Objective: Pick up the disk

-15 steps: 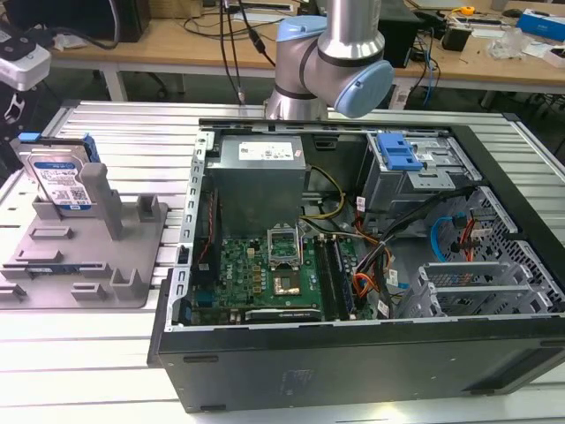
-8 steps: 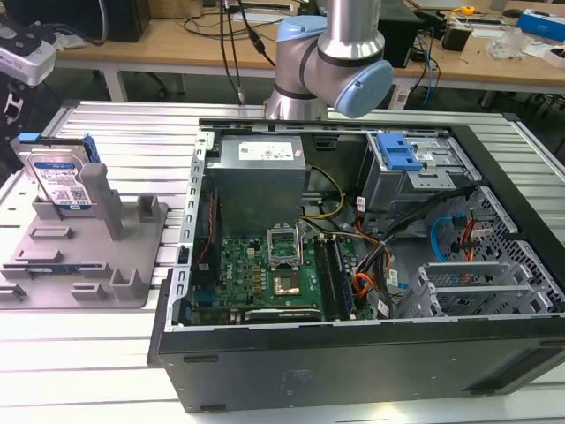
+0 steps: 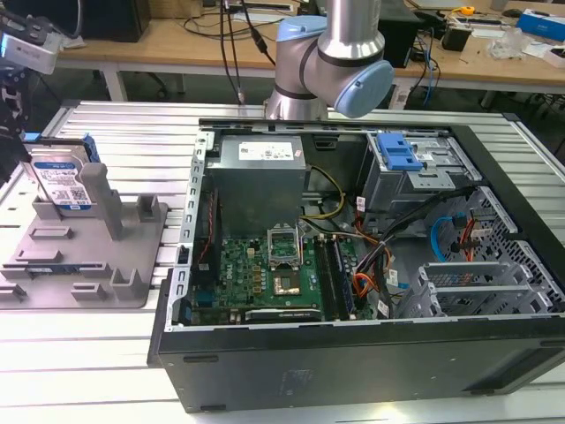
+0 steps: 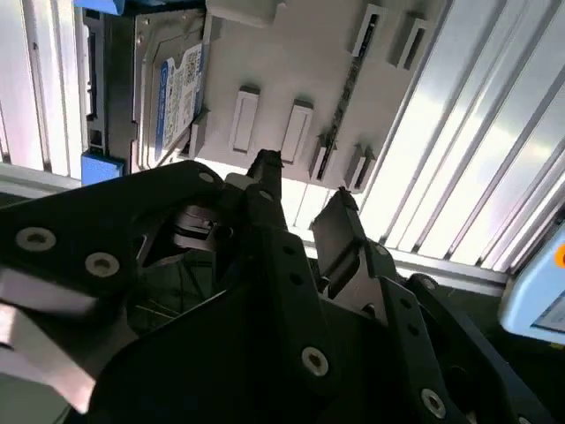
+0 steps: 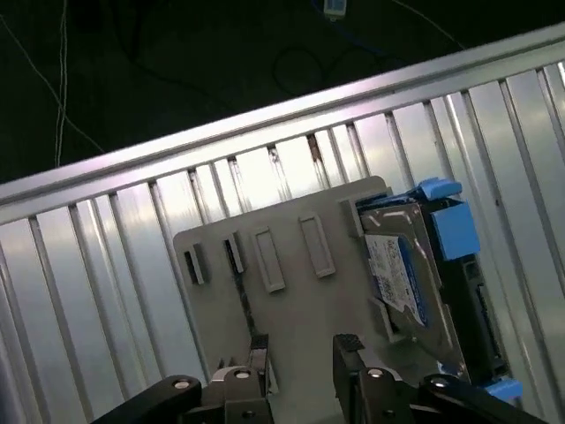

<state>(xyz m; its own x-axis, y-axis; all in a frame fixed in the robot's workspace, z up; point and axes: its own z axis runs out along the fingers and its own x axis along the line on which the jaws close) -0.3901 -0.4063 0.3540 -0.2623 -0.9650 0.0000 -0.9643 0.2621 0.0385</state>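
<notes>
I have the claw (image 5: 303, 349) hanging over the grey moulded fixture (image 5: 309, 300), and in both wrist views its two black fingers stand apart with a clear gap between them and nothing in their grip. The disk (image 5: 410, 274) is at one end of that fixture, set on its edge in a slot with its blue-and-white label showing and blue side rails (image 5: 450, 225) along its narrow edges. In the exterior view it stands upright at the fixture's far corner on the exterior view's left, just beside a tall post (image 3: 103, 199), all of it on the slotted aluminium table (image 3: 132, 132) next to the open computer case (image 3: 353, 265). The fingertips (image 4: 265, 166) are above the fixture's low slots, well to the side of the disk and not touching it, so I judge the approach is not finished. To do this well I would want the claw centred over the disk's upper edge, with the gap squared to the flat metal faces and not skewed across a corner. The opening looks wide enough for the drive's thickness, though I cannot be sure from here. My worry is the post close by and the slot walls: a finger coming down off-line could catch them or tip the drive. A straight, slow descent and an even squeeze should suit a hard, smooth casing like this.
</notes>
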